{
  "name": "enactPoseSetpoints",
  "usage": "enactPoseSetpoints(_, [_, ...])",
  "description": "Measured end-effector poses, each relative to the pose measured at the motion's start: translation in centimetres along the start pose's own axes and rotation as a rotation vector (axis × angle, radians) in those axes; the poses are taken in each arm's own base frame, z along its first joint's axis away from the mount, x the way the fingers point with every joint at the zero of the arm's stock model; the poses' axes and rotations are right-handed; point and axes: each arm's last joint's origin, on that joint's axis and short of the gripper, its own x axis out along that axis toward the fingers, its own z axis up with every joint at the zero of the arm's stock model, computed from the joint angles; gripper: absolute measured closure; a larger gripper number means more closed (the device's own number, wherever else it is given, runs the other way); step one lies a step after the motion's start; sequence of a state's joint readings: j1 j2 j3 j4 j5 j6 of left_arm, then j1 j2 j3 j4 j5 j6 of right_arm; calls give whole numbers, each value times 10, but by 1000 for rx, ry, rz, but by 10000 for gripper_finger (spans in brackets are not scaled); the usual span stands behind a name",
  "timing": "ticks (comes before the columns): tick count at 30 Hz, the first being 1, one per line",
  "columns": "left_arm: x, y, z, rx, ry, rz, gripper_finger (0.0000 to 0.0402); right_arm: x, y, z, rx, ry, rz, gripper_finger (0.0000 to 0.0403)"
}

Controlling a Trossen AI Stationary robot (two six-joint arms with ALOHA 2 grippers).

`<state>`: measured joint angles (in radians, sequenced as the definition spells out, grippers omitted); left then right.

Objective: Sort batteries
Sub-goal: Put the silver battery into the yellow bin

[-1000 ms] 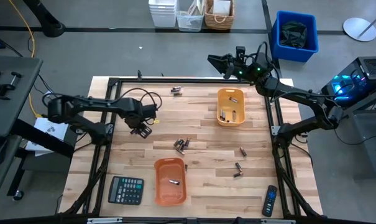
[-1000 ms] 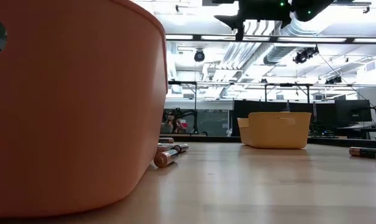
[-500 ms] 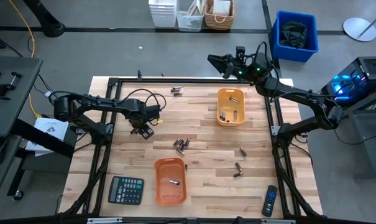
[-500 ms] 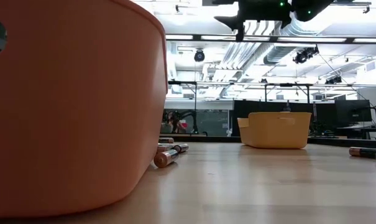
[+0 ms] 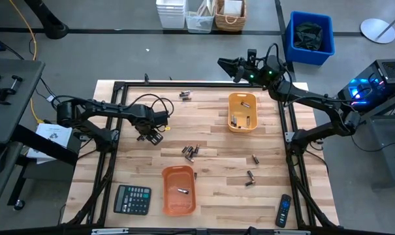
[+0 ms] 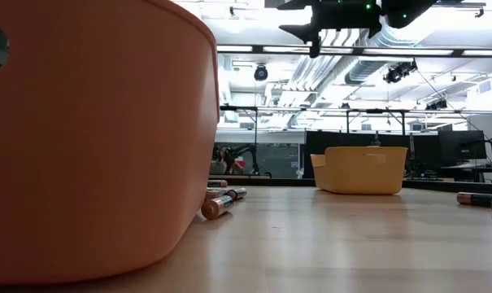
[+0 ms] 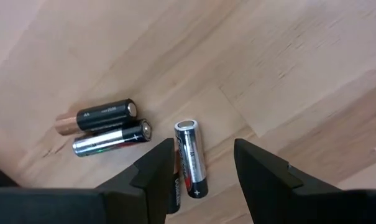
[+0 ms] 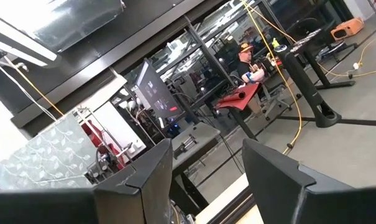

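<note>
Several small batteries lie on the wooden table: a cluster in the middle, three near the far edge, others toward the right. The yellow-orange tray holds a few; the orange tray holds one. My left gripper is open, left of the cluster. Its wrist view shows the gripper with a silver battery between the spread fingers, a second beside one finger, and two more farther off. My right gripper is open, raised beyond the far edge.
A black calculator sits near the near-left corner and a black remote near the near-right corner. Black frame rails border the table. In the low view the orange tray fills the left. A seated person shows far off.
My left gripper has crept a little toward the table's right, nearer the middle cluster of batteries, its fingers staying open. The right arm has kept still, and a battery in the yellow-orange tray has rolled slightly to the right.
</note>
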<state>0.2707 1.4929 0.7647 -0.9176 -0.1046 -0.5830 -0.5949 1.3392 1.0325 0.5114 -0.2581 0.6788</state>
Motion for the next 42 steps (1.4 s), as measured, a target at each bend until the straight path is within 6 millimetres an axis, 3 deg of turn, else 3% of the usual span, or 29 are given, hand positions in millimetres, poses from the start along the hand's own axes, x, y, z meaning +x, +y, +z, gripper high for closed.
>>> enactPoseSetpoints(20, [1, 1, 2, -112, -39, 37, 243, 0, 0, 0, -6, 2, 2, 213])
enactPoseSetpoints(36, [20, -11, 7, -67, 30, 31, 245, 0, -1, -2, -1, 20, -8, 213])
enactPoseSetpoints(39, [21, -12, 8, -23, 39, 9, 270, 0, -1, -2, -1, 22, -10, 213])
enactPoseSetpoints(42, [21, -13, 8, -19, 39, -17, 334, 0, -1, -2, -1, 23, -11, 213])
